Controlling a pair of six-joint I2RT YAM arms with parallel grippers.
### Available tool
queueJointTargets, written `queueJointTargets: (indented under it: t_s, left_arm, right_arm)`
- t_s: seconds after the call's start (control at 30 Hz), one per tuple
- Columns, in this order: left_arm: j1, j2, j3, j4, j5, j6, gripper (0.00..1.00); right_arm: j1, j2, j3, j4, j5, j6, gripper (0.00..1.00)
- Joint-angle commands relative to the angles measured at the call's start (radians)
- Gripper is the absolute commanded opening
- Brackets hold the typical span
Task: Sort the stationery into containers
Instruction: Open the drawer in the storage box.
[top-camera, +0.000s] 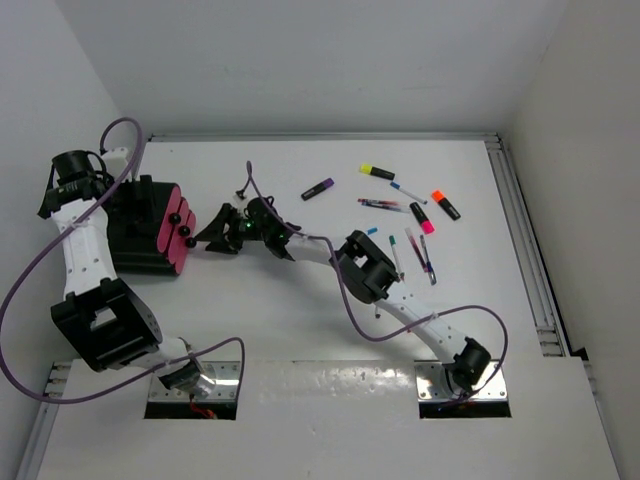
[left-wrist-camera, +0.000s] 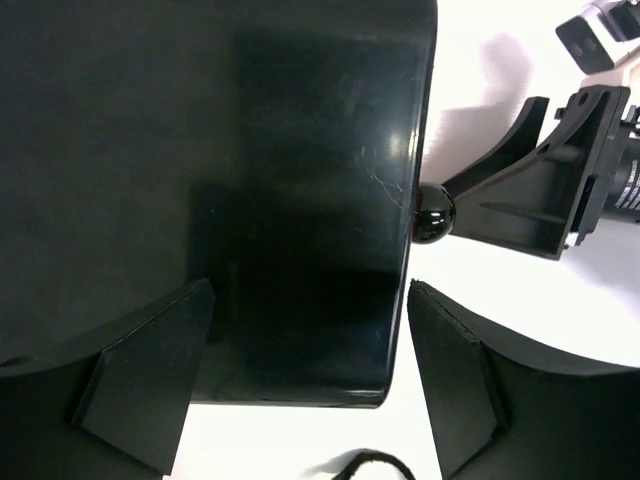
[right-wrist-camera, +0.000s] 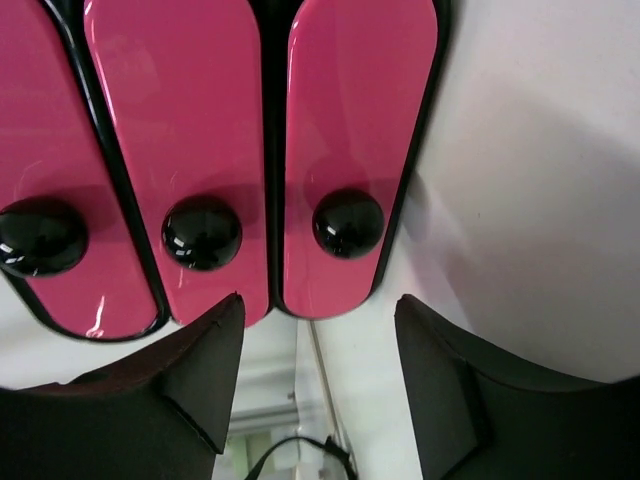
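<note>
Opening step, I judge: no stationery is sorted yet. The glossy black box with three magenta-pink drawer fronts, each bearing one round black knob, stands by the worktop's left edge. The left gripper straddles its end, jaws apart. The right gripper faces the knobs, jaws apart. The next move calls for closing on one knob and pulling. Four stubby highlighters (yellow, purple, orange, pink) and roughly seven thin white pens lie toward the far right corner.

Four highlighters (about seven pens)
</note>
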Motion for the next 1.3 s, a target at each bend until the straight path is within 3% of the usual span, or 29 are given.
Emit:
queueJointTargets:
  t_s: [0.0,0.6,1.27]
  left_arm:
    - [0.008,-0.017,-0.038,-0.003,-0.020,0.009,0.85]
    - [0.011,0.008,-0.131,0.047,-0.020,-0.016,0.84]
    - [0.013,0.038,-0.191,0.076,-0.012,-0.020,0.84]
  right_arm:
    - [0.011,0.026,0.069,0.051,0.085,-0.002,0.61]
    - [0.052,0.155,0.192,-0.011,0.220,0.041,0.45]
    - [0.084,0.202,0.215,-0.034,0.334,0.006,0.43]
